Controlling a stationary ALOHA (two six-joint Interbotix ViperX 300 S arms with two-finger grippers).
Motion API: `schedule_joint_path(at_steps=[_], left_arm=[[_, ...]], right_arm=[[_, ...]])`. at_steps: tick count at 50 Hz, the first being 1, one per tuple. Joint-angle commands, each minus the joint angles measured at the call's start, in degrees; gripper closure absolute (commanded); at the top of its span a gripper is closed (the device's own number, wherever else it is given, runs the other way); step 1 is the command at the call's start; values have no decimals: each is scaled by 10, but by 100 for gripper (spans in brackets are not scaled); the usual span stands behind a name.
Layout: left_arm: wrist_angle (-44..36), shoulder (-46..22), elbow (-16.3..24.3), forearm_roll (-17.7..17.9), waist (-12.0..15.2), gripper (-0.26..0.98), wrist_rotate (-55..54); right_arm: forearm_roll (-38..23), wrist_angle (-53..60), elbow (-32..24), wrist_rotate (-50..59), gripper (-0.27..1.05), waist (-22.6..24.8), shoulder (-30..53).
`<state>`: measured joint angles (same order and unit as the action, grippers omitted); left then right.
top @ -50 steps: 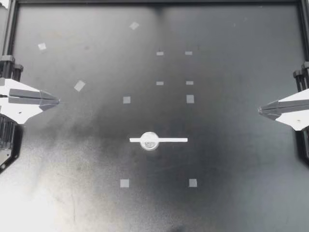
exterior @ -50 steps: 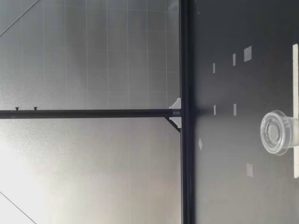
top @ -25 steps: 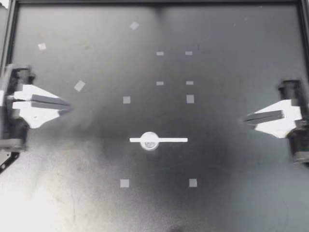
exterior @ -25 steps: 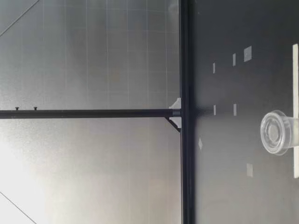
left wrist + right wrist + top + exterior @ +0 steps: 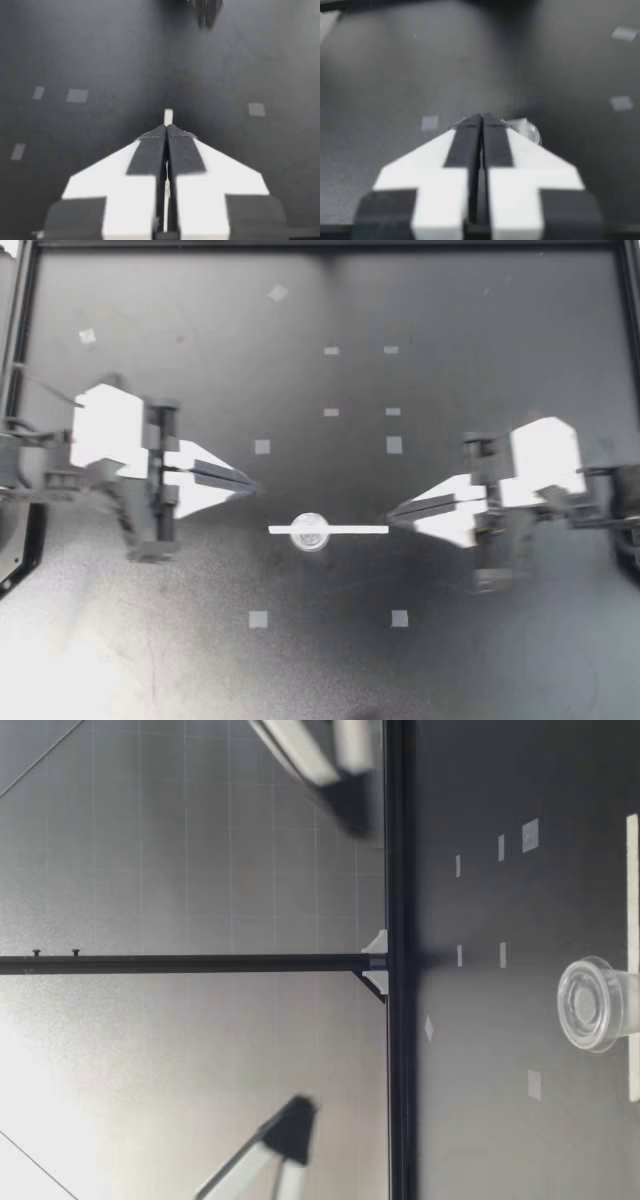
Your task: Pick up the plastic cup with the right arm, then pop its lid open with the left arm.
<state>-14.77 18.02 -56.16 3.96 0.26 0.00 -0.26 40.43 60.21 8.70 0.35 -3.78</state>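
**Centre of the tabletop: two closed hands flank a clear cup**

Over the dark tabletop (image 5: 500,340), from above, both arms are in. The left hand (image 5: 248,483) points toward the middle with its fingers pressed together and nothing between them. Opposite it is the right hand (image 5: 393,511), also closed and empty, its tip right at the near end of the white strip (image 5: 345,529).

That strip lies flat across the middle. The clear cup (image 5: 310,531) stands on its line, nearer the end on my left arm's side. The left hand's tip sits near that end, a little farther up the tabletop, and is not touching the cup or the strip. Small tape squares (image 5: 394,444) dot the surface around them.

From table height, the clear cup (image 5: 598,1004) stands upright with the white strip (image 5: 632,900) under it. The left hand (image 5: 297,1112) and right hand (image 5: 352,810) both hang above the tabletop, well apart from the cup.

The left wrist camera shows the closed left hand (image 5: 166,128) with the white strip (image 5: 168,116) straight ahead of the tips. The right wrist camera shows the closed right hand (image 5: 481,118) with the clear cup (image 5: 529,130) peeking out just past the tips.
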Motion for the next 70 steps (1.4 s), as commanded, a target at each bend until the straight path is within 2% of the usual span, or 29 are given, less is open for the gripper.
schedule_joint_path(at_steps=[1,9,13,24,33,39,51,70], left_arm=[[-23,-21,16,0,2,73,0],[-59,-87,25,-1,2,73,1],[-69,-118,29,-2,1,73,4],[-98,-181,35,-8,-2,73,5],[-120,-208,47,-16,-20,73,5],[-120,-224,54,-17,-25,73,5],[-117,-231,54,-17,-26,73,5],[-115,-234,47,-17,-26,73,5]], right_arm=[[-2,9,-31,4,50,1,40],[-1,11,-62,17,26,0,104],[0,11,-73,21,19,1,124],[8,8,-99,34,16,0,173],[29,8,-109,37,15,1,201],[30,4,-118,38,9,1,214],[30,-12,-147,37,6,0,242],[30,-15,-163,36,5,0,255]])
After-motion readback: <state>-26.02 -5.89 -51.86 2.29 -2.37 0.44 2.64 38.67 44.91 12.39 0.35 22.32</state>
